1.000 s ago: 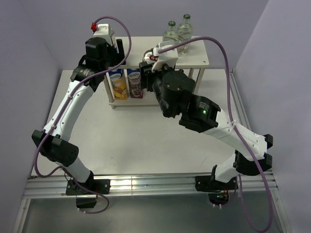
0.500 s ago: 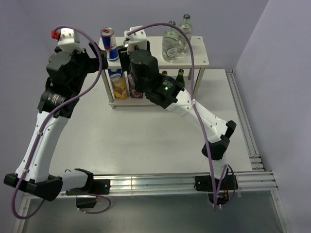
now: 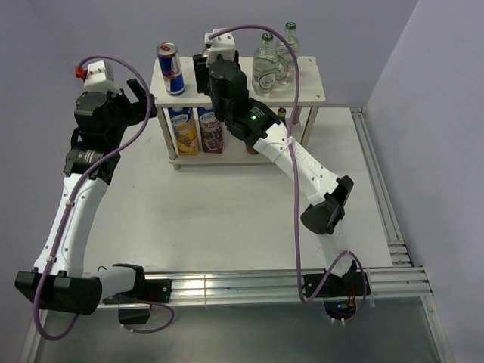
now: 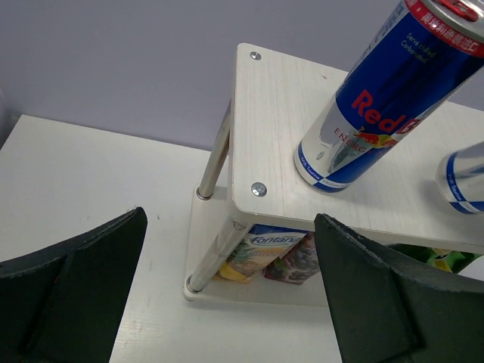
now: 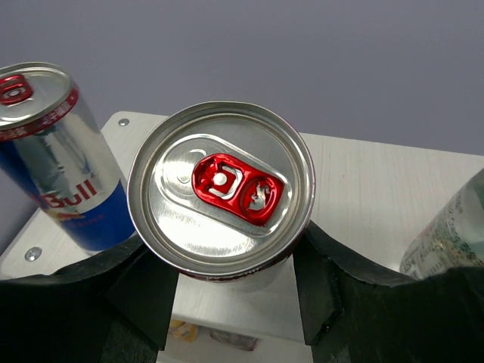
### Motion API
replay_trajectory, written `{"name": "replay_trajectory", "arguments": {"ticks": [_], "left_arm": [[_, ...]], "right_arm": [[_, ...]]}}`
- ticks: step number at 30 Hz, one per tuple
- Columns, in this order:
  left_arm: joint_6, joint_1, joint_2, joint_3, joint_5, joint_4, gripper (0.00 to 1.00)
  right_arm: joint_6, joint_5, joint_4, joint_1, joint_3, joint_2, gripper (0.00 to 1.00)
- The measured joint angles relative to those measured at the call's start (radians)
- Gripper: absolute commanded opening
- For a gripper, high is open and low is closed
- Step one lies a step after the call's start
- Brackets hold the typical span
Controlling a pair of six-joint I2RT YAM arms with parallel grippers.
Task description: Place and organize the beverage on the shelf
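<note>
The pale wood shelf (image 3: 314, 92) stands at the back of the table. One blue-and-silver can (image 3: 171, 68) stands on the left end of its top board and shows in the left wrist view (image 4: 378, 98). My right gripper (image 3: 205, 73) is shut on the second can (image 5: 221, 198) just right of the first can (image 5: 53, 151), low over the board; I cannot tell whether it rests on it. Two clear bottles (image 3: 268, 65) stand on the top board's right half. A green bottle's top (image 3: 281, 113) shows on the lower tier. My left gripper (image 3: 140, 92) is open and empty, left of the shelf.
Two juice cartons (image 3: 195, 128) stand on the lower tier at the left, also seen in the left wrist view (image 4: 265, 253). The shelf's metal leg (image 4: 213, 162) is near my left gripper. A wall rises right behind the shelf.
My left gripper drew back to the left from the first can on the top board. My right gripper brought the second can down beside it.
</note>
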Motion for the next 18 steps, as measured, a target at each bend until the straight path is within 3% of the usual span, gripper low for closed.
{"name": "replay_trajectory", "arguments": {"ticks": [11, 14, 18], "left_arm": [[0.0, 0.027, -0.039, -0.04, 0.005, 0.05, 0.99], [0.0, 0.034, -0.039, -0.043, 0.008, 0.05, 0.99], [0.0, 0.038, -0.039, -0.044, 0.014, 0.05, 0.99]], "right_arm": [[0.034, -0.079, 0.007, -0.032, 0.045, 0.071, 0.03], [0.042, -0.092, 0.008, -0.032, 0.055, 0.079, 0.21], [0.043, -0.098, 0.011, -0.032, 0.055, 0.082, 0.66]]}}
